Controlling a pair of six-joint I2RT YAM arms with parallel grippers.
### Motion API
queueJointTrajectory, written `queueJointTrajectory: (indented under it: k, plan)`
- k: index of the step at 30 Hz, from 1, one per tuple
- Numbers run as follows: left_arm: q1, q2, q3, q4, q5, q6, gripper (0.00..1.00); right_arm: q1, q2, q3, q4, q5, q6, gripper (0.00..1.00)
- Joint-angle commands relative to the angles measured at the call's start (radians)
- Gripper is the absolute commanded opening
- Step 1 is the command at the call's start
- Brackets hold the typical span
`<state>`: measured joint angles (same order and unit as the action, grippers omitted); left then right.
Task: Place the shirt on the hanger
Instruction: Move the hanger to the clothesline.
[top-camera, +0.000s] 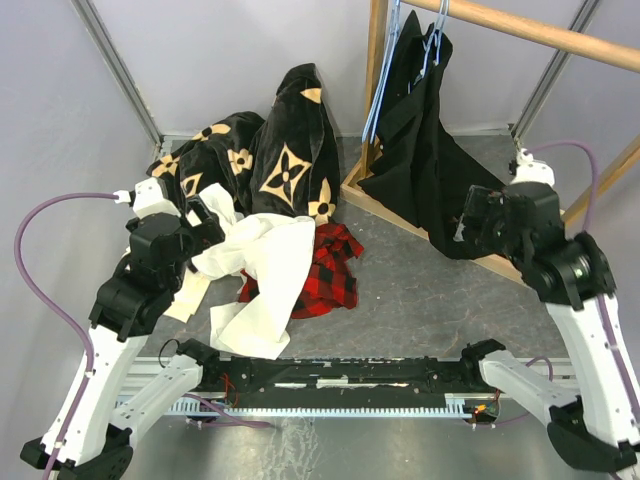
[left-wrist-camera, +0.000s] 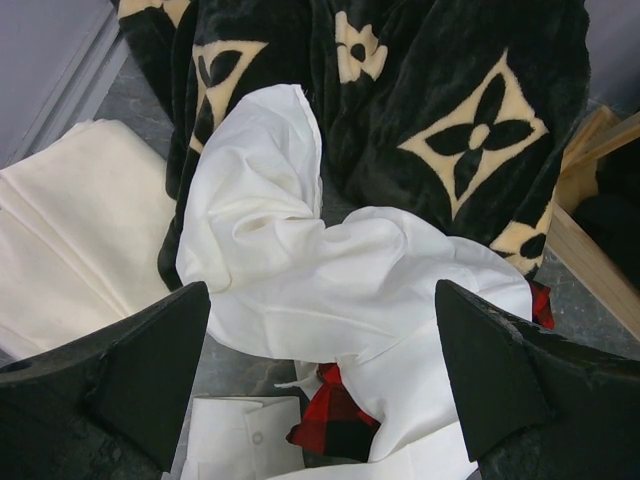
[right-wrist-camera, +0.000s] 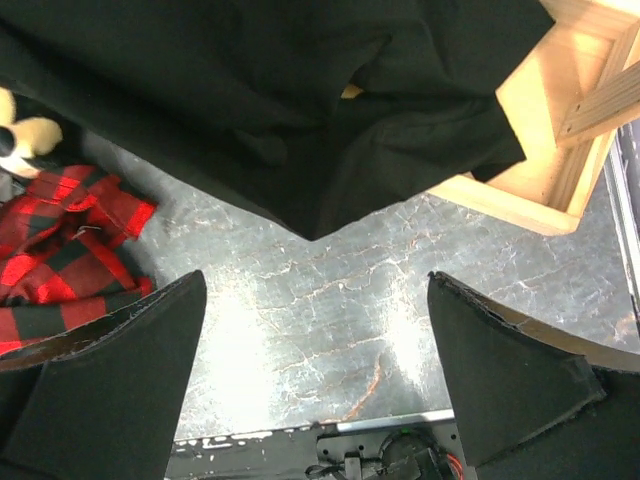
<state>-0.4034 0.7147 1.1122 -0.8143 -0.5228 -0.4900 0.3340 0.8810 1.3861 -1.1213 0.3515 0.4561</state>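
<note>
The white shirt (top-camera: 268, 275) lies crumpled on the table at front left, partly over a red-and-black plaid shirt (top-camera: 325, 265). In the left wrist view the shirt (left-wrist-camera: 340, 270) fills the middle, with a cuff and button at the bottom. My left gripper (top-camera: 207, 222) (left-wrist-camera: 320, 310) hovers open well above it, nothing between its fingers. The light-blue wire hanger (top-camera: 382, 88) hangs bare from the wooden rod (top-camera: 540, 32) at the back right. My right gripper (top-camera: 468, 222) (right-wrist-camera: 315, 300) stands open over bare table, below the hem of a hanging black garment (right-wrist-camera: 300, 110).
A black garment with tan flower marks (top-camera: 285, 150) is heaped behind the shirt. A plain black garment (top-camera: 425, 150) hangs from the rod on another hanger. The wooden rack base (right-wrist-camera: 545, 140) runs along the right. A cream cloth (left-wrist-camera: 70, 240) lies left of the shirt.
</note>
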Motion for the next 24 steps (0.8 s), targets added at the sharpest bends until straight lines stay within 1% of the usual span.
queueJointTrajectory:
  k: [1,7,11,15,18,24]
  plan:
    - [0.005,0.003,-0.009,0.032,0.002,-0.039,0.99,0.005,0.089,0.073,-0.118,0.011,0.041,0.99]
    - [0.005,0.023,-0.028,0.021,0.027,-0.047,0.99,0.005,0.12,0.087,-0.146,0.037,0.068,0.99]
    - [0.006,0.038,-0.036,0.02,0.027,-0.047,0.99,0.005,0.12,0.102,-0.119,-0.02,0.054,0.99]
    - [0.005,0.057,-0.035,0.021,0.04,-0.046,0.99,0.005,0.122,0.114,-0.083,-0.125,0.018,0.99]
    - [0.005,0.073,-0.03,0.019,0.039,-0.037,0.99,0.005,0.118,0.121,-0.076,-0.202,0.027,0.99]
    - [0.005,0.083,-0.03,0.022,0.027,-0.04,0.99,0.005,0.099,0.108,-0.085,-0.212,0.05,0.99]
